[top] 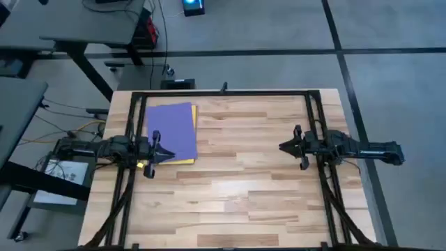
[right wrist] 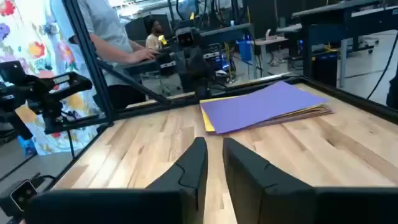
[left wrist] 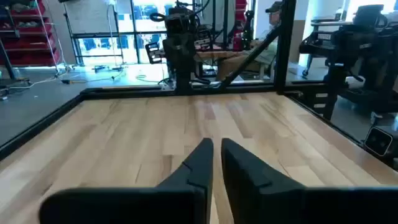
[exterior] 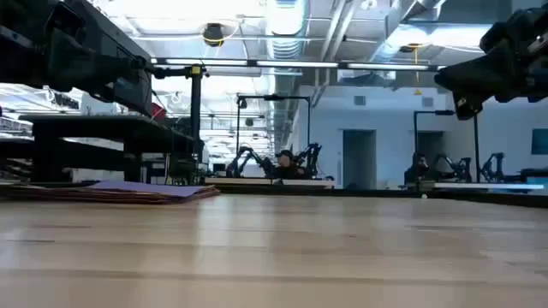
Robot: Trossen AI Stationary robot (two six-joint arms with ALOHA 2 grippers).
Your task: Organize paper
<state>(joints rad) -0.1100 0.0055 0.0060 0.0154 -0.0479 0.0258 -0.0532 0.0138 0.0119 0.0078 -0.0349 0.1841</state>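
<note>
Paper (top: 173, 132) lies as a flat stack on the wooden table (top: 244, 188), a purple sheet on top with a yellow edge showing along its side and near end; the low view shows further sheet edges beneath, their colours hard to tell. The stack sits just beside the left gripper (top: 162, 155), whose tip hangs over the stack's corner and edge nearest that arm. Its two fingers stand drawn nearly together with only a thin gap between them, and they hold nothing. The right gripper (top: 287, 146) waits well apart from the stack, across the bare middle of the table, raised above the surface in the low view. Its jaws are likewise almost closed and empty, and they point toward the paper, which lies ahead of them in that arm's wrist view.

Judging by how flat and thin the sheets look, they should be very light, limp and slippery against each other, so a push is likely to fan the stack rather than move it whole. There is no thickness to pinch from above. The likeliest hold is at a free edge or corner, with one finger slid under it, or by pressing down on the top sheet and dragging it.
</note>
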